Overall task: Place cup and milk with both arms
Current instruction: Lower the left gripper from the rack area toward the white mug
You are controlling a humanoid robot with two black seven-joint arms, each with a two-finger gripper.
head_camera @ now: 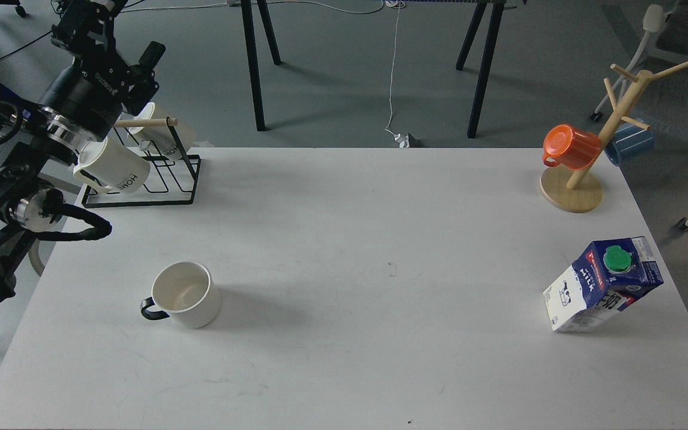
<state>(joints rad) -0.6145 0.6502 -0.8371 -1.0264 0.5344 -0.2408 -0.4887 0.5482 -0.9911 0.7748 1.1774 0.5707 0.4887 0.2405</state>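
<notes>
The cup (186,294) is a short white mug that stands upright on the left front part of the white table (368,239), its black handle pointing left. The milk (604,283), a blue and white carton with a green cap, stands near the table's right edge and appears tilted from this angle. My left arm enters from the left and rises to the top left corner. Its gripper (84,18) is high above the far left table corner, well away from the cup. The fingers are dark and partly cut off by the frame edge. My right arm is out of view.
A black wire rack (183,179) with two cream "HOME" mugs (114,167) stands at the far left corner, partly behind my left arm. A wooden mug tree (574,191) at the far right holds an orange mug (571,146) and a blue cup (630,146).
</notes>
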